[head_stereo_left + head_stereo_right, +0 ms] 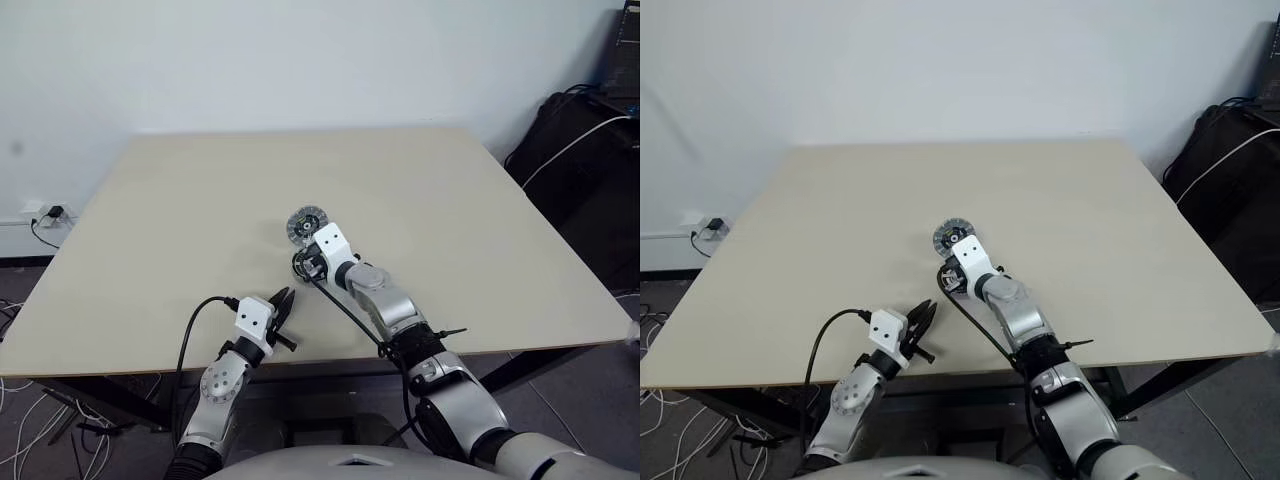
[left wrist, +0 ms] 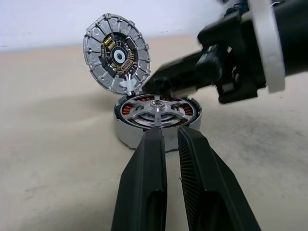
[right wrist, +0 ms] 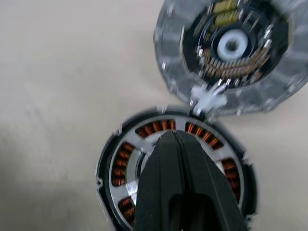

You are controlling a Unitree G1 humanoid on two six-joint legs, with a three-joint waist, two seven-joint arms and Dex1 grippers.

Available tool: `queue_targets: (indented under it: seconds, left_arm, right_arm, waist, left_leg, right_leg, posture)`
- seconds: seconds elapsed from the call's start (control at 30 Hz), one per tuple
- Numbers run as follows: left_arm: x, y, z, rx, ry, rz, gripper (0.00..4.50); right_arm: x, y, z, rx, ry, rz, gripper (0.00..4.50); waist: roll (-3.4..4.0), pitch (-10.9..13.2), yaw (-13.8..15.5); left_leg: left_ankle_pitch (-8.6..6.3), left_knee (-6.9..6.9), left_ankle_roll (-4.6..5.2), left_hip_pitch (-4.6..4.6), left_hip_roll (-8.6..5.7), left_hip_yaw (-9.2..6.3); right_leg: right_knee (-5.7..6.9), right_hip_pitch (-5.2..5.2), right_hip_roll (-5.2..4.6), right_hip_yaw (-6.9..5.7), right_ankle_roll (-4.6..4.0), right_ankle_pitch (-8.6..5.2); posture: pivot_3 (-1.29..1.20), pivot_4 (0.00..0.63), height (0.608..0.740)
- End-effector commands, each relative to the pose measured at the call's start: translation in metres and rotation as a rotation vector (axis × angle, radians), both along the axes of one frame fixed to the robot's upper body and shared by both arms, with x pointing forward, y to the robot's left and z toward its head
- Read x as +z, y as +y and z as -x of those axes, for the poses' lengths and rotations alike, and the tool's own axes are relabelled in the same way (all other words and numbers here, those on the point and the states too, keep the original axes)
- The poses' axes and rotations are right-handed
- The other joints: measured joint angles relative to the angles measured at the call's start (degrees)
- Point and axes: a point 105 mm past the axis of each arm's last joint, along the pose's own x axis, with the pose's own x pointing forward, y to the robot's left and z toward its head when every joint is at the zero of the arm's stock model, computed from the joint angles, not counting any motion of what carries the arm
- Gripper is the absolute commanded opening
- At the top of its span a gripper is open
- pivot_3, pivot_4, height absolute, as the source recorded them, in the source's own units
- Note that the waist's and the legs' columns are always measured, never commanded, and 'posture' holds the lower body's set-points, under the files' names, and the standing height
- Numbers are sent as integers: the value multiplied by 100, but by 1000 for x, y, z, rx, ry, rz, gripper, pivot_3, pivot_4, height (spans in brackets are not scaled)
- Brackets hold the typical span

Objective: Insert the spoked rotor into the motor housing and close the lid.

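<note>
The motor housing (image 2: 126, 131) sits mid-table with the spoked rotor (image 2: 157, 109) lying inside it, copper windings showing around the rim. The lid (image 2: 117, 53) stands upright on the housing's far edge, its inner face with a circuit ring turned towards me; it is also the disc at the lid (image 1: 303, 222). My right gripper (image 3: 174, 134) is shut and empty, pointing forward and slightly down over the rotor's middle; whether it touches is hidden. My left gripper (image 2: 169, 132) is shut on nothing, level, a short way in front of the housing near the table's front edge (image 1: 283, 305).
The beige table (image 1: 200, 200) has its front edge just under my left wrist. A black cable (image 1: 190, 330) loops off that wrist. Dark bags and cables (image 1: 580, 150) stand off the table's right side, a wall socket (image 1: 45, 213) at the left.
</note>
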Motion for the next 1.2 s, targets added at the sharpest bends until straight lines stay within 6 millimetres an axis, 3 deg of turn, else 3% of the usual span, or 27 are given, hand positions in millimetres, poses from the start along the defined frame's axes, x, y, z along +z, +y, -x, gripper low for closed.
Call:
queue_targets:
  seconds: [0.03, 0.2, 0.3, 0.47, 0.57, 0.77, 1.2]
  left_arm:
    - [9, -3, -2, 5, -21, 43, 544]
    - [9, -4, -2, 6, -17, 51, 544]
    - [9, -6, -3, -4, -15, 51, 544]
    - [8, -10, -4, -21, -6, 56, 544]
    - [7, -12, -4, -28, 2, 61, 503]
    - [5, -14, -2, -34, 15, 70, 503]
    - [3, -14, 1, -14, 27, 82, 503]
  right_arm:
    - [4, -1, -6, 19, -21, 60, 0]
    - [33, 5, -8, 110, -90, 23, 0]
    - [53, 9, 0, 268, -132, 73, 0]
    - [53, 4, 21, 522, -69, 231, 0]
    - [48, -1, 31, 638, -27, 321, 926]
    - [44, -3, 26, 680, -8, 415, 2850]
    - [30, 0, 12, 688, 42, 490, 2850]
  waist:
    - [9, -10, -5]
    - [20, -20, -2]
    - [20, -20, -2]
    - [19, -21, 2]
    - [18, -21, 8]
    - [18, -20, 11]
    - [18, -21, 22]
  left_leg:
    - [0, 0, 0, 0, 0, 1]
    - [1, 3, 0, -1, 0, 1]
    - [1, 5, 1, -5, 0, 2]
    - [1, 8, 3, -9, 2, 1]
    - [1, 12, 3, -11, 2, 1]
    - [0, 18, 2, -14, 2, 1]
    - [0, 16, 1, -20, 0, 1]
  right_leg:
    - [2, -2, 0, 1, -1, 0]
    - [4, -3, 0, 0, -1, -1]
    - [3, -4, 0, 0, 0, -1]
    - [2, -8, -1, -6, 0, -2]
    - [2, -7, -3, -9, 2, -3]
    - [3, -9, -5, -14, 4, -3]
    - [3, -17, -8, -15, -1, 0]
  posture:
    - [0, 0, 740]
    - [0, 0, 740]
    - [0, 0, 740]
    - [0, 0, 740]
    - [0, 0, 740]
    - [0, 0, 740]
    - [0, 0, 740]
